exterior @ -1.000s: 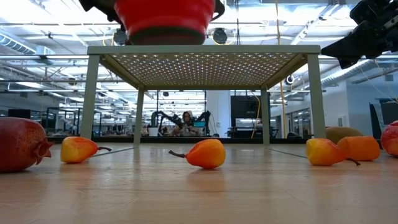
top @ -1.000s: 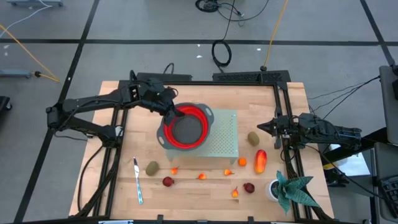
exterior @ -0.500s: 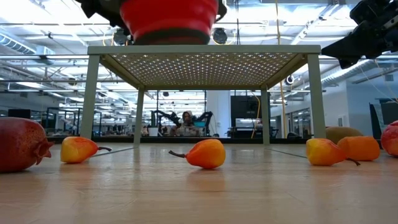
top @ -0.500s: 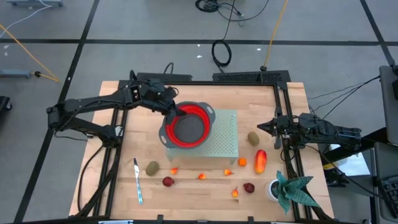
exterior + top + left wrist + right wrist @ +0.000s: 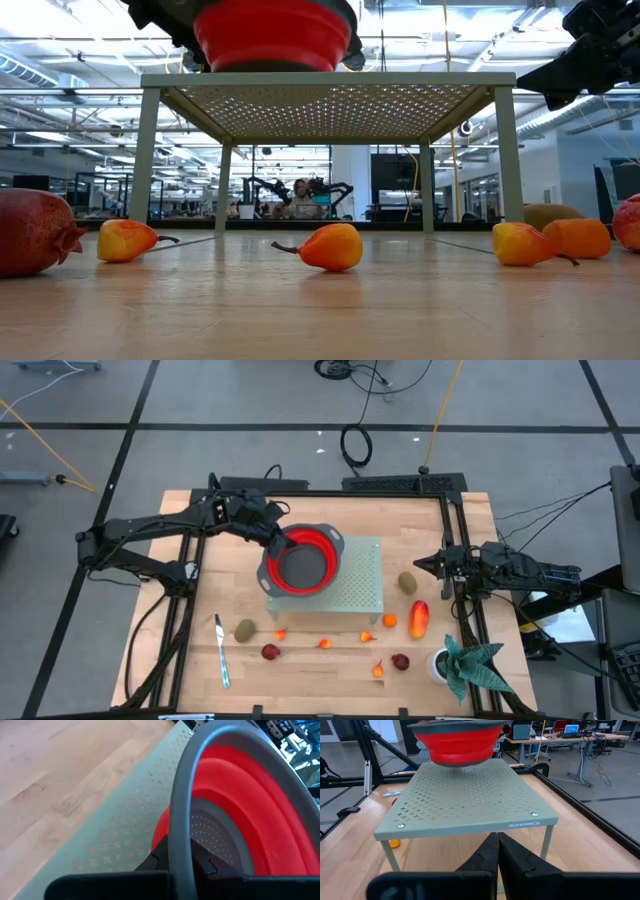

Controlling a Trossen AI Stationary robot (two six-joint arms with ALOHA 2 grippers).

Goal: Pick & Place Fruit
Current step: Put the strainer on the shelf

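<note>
On the rack [image 5: 368, 582], left-gripped colander [image 5: 300, 560]

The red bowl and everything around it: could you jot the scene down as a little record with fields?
bowl: red colander with grey rim, at the left end of the perforated stand, tilted
left gripper: shut on the colander's rim
right gripper: shut, holding nothing, at the table's right side
fruit: kiwis, a long red-orange piece, dark red ones and small orange ones, all lying on the table
other things: knife, potted plant
</note>
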